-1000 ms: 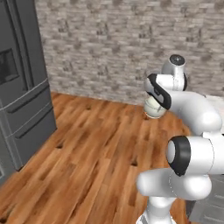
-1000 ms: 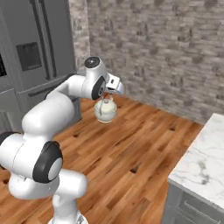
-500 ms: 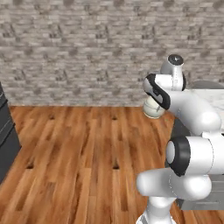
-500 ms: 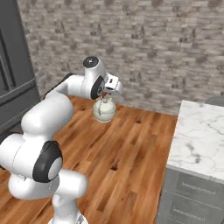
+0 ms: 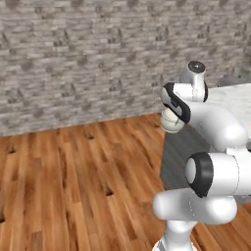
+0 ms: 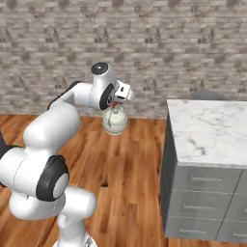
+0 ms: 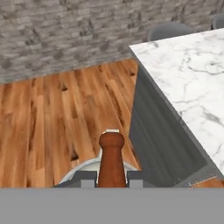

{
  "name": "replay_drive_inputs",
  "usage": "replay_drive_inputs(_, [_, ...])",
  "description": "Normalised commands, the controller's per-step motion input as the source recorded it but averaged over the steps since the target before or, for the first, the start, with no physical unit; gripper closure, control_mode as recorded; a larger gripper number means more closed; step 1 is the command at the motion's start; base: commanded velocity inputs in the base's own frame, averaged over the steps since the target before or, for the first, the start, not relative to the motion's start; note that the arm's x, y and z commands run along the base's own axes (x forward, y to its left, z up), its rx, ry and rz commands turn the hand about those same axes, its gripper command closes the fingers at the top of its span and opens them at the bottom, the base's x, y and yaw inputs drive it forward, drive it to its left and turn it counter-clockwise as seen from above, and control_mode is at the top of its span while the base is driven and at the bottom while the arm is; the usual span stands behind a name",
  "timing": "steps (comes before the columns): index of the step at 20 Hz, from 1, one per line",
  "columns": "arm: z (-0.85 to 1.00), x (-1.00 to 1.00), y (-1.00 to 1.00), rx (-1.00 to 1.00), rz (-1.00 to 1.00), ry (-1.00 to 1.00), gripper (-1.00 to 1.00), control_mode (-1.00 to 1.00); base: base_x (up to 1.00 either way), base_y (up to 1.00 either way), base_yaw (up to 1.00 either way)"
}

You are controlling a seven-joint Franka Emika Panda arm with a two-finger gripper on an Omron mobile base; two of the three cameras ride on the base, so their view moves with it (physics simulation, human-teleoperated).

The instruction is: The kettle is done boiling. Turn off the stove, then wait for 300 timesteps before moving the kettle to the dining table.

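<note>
The small cream-white kettle point(image 6: 115, 121) hangs in the air above the wooden floor, held by its handle. My gripper point(image 6: 115, 102) is shut on that handle from above. In the hand view the red-brown handle point(image 7: 111, 159) stands between my two fingertips, with the kettle's pale rim point(image 7: 83, 169) just below it. From the left base view the kettle point(image 5: 171, 122) peeks out under my wrist. The dining table point(image 6: 212, 130) with its white marble top point(image 7: 188, 74) stands to the kettle's right, about level with it. The stove is out of view.
A stone-brick wall point(image 6: 159, 43) runs across the back. Wooden floor point(image 5: 73, 181) spreads to the left and below the kettle. The table's grey base with drawers point(image 6: 207, 198) stands close on the right. A grey stool back point(image 7: 168, 30) rises behind the table's far edge.
The whole picture has swung: the fridge has slid out of the frame and the marble table has come closer into it, so the camera moved. The kettle stays in my shut gripper.
</note>
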Motion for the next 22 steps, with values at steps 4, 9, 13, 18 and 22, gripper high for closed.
replay_drive_inputs(4, [0.00,0.00,0.00,0.00,0.00,0.00,1.00,1.00,0.20,0.59,-0.52])
replay_drive_inputs(9, [0.00,0.00,0.00,0.00,0.00,0.00,1.00,1.00,0.24,0.65,-0.51])
replay_drive_inputs(13, [0.00,0.00,0.00,0.00,0.00,0.00,1.00,1.00,0.28,0.71,-0.49])
replay_drive_inputs(18, [0.00,0.00,0.00,0.00,0.00,0.00,1.00,1.00,0.40,0.82,-0.44])
replay_drive_inputs(22, [0.00,0.00,0.00,0.00,0.00,0.00,1.00,1.00,0.46,0.87,-0.41])
